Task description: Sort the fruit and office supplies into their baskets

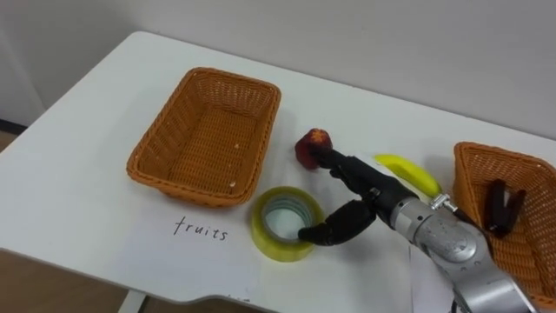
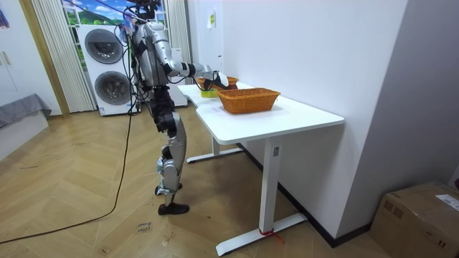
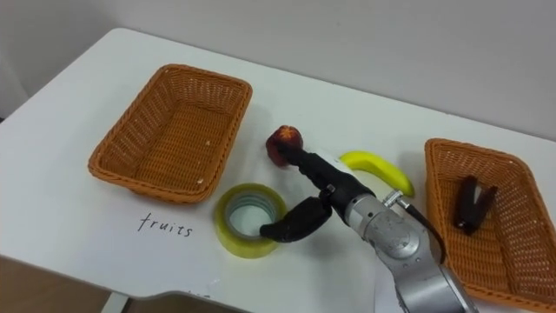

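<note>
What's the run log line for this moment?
right hand open, reaching apple | thumb over tape roll | banana on table | stapler in right basket

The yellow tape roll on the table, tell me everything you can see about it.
The tape roll is a wide ring of glossy, translucent yellow tape on a pale core. It lies flat on the white table, hole facing up, close by the near right corner of the left wicker basket; I cannot tell if they touch. The right hand reaches its dark thumb over the rim into the hole, while its fingers stretch away past the roll.
</note>
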Motion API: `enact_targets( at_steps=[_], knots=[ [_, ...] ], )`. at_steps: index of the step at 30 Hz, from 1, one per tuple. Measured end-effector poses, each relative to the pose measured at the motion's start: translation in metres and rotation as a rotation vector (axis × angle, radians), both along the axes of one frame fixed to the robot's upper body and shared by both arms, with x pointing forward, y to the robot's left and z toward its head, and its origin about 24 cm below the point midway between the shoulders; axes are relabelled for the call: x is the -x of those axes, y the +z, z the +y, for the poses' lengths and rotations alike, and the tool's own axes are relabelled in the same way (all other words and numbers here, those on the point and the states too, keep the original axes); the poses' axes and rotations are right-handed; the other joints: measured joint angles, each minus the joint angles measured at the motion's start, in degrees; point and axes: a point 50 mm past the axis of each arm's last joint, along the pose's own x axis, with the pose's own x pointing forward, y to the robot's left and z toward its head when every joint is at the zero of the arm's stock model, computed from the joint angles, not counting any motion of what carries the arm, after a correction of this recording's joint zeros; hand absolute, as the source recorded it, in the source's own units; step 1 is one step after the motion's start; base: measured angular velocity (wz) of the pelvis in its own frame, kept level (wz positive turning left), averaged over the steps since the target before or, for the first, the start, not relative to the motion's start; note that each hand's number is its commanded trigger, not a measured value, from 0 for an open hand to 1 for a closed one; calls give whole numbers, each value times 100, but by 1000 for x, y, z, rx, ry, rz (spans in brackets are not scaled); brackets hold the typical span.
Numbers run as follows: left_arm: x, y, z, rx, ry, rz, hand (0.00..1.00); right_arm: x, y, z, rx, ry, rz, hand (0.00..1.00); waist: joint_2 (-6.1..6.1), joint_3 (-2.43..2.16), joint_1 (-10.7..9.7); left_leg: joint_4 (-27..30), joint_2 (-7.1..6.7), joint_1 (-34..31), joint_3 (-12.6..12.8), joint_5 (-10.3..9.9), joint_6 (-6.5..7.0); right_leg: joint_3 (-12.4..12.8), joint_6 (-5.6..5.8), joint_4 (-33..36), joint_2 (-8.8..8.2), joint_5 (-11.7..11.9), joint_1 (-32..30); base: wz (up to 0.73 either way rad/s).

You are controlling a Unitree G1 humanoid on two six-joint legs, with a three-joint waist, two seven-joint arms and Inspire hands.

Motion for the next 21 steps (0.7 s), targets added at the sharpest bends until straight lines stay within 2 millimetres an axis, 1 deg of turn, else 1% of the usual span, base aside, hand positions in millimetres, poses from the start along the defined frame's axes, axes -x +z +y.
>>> enact_targets(
  at_steps=[9, 12, 14, 16, 17, 21],
  knots=[
    [1, -1, -1, 3, -4, 7, 0, 0, -1, 0, 22, 11, 4, 0, 5, -2, 1, -4, 1, 7, -25, 0, -2, -27, -3, 2, 2, 2, 15, 0],
    [0, -1, -2, 2, -12, 7, 0, 0, -1, 0, -8, 8, 16, 0, -8, -7, 12, -14, 1, 26, -23, 1, -2, -20, -3, 6, 2, 2, 22, 0],
    [-1, -1, -2, -4, -20, 3, 0, -1, -1, 2, -33, 7, 28, 0, -27, -4, 12, -17, 1, 20, -26, 2, -4, -19, -3, 14, 2, 2, 12, 0],
    [-4, 0, 1, -21, -23, -5, 0, -3, 0, 4, -78, 9, 42, 0, -110, -10, 3, -16, -3, -2, -88, 8, -13, -73, -3, 13, 2, 1, 13, 10],
    [-7, 1, 1, -24, -27, -12, 0, -3, 1, 5, -84, 10, 44, 0, -126, -14, 9, -15, -3, -6, -98, 9, -14, -84, -3, 13, 2, 1, 13, 10],
    [-4, 0, 1, -22, -22, 3, 0, -12, 11, 12, -93, 43, 13, 0, -171, -23, 12, -12, -13, -22, -120, 8, -13, -128, -3, 11, -6, 1, 12, 3]
  ],
)
